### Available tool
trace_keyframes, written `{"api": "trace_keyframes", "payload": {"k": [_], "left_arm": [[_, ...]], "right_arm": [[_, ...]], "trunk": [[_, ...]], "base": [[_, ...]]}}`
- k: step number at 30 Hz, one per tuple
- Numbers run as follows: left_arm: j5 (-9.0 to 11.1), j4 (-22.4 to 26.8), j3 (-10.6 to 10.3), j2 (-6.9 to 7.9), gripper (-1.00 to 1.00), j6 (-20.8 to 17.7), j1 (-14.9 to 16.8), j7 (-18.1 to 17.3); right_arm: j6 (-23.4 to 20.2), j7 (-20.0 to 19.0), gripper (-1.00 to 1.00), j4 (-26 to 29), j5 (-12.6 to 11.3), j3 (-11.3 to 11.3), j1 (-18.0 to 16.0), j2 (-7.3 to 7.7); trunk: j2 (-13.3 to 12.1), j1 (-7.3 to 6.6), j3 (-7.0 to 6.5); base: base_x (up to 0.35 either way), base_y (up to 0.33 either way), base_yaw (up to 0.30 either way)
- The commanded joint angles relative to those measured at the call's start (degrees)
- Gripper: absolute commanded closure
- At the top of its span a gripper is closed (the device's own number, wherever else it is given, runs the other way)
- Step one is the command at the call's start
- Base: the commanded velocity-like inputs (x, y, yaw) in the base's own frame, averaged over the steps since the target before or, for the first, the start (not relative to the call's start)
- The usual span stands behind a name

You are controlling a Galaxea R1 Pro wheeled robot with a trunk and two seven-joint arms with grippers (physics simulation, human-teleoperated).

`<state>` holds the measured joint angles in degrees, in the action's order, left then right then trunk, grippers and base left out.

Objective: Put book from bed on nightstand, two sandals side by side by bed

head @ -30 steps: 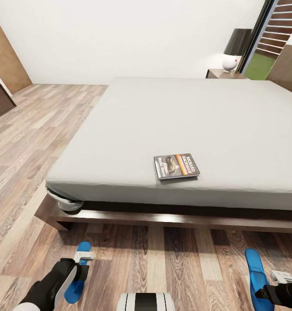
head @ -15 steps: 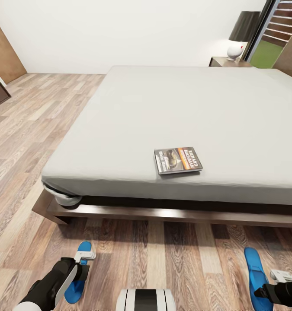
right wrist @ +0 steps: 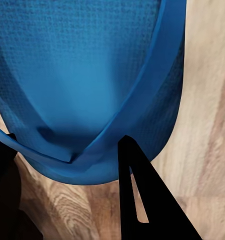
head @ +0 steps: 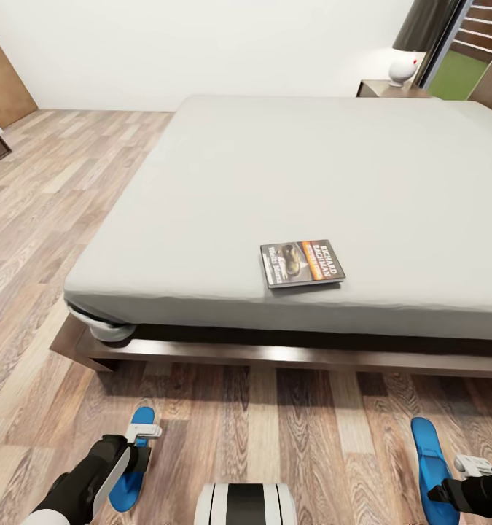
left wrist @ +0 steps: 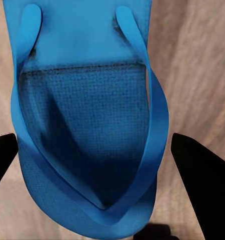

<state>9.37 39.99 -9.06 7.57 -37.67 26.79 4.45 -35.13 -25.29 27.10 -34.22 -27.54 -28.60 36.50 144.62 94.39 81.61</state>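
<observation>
A dark paperback book (head: 302, 263) is laid flat on the grey mattress of the bed (head: 238, 182), near its side edge. Two blue sandals (head: 133, 467) (head: 429, 467) are held well apart, one in each gripper, above the floor before the bed.

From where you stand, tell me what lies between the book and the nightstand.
Only bare mattress. The book lies near the bed's front edge; the nightstand stands beyond the far right corner, with a lamp on it. Nothing else shows on the bed between them.
</observation>
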Motion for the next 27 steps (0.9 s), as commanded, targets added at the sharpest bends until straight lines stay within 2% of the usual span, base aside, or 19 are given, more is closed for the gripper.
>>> {"api": "trace_keyframes", "payload": {"k": [1, 6, 11, 14, 27], "left_arm": [[0.6, 0.1, -0.3, 0.08, 1.00, -0.2, 0.0, 0.5], [0.6, 0.1, -0.3, 0.05, 1.00, -0.2, 0.0, 0.5], [0.6, 0.1, -0.3, 0.08, 1.00, -0.2, 0.0, 0.5], [0.6, 0.1, -0.3, 0.06, 1.00, -0.2, 0.0, 0.5], [0.6, 0.1, -0.3, 0.08, 1.00, -0.1, 0.0, 0.5]], "right_arm": [[-0.2, 0.0, 1.00, 0.1, -0.2, -0.2, 0.0, 0.06], [-0.2, 0.0, 1.00, 0.1, -0.2, -0.2, 0.0, 0.06], [-0.2, 0.0, 1.00, 0.1, -0.2, -0.2, 0.0, 0.06], [-0.2, 0.0, 1.00, 0.1, -0.2, -0.3, 0.0, 0.06], [-0.2, 0.0, 1.00, 0.1, -0.2, -0.3, 0.0, 0.06]], "trunk": [[0.0, 0.01, 0.27], [0.1, 0.14, 1.38], [0.1, 0.14, 1.38], [0.1, 0.22, 2.04], [0.1, 0.22, 2.04]], "base": [[0.000, 0.000, 0.000], [0.000, 0.000, 0.000], [0.000, 0.000, 0.000], [0.000, 0.000, 0.000], [0.040, 0.019, 0.000]]}}
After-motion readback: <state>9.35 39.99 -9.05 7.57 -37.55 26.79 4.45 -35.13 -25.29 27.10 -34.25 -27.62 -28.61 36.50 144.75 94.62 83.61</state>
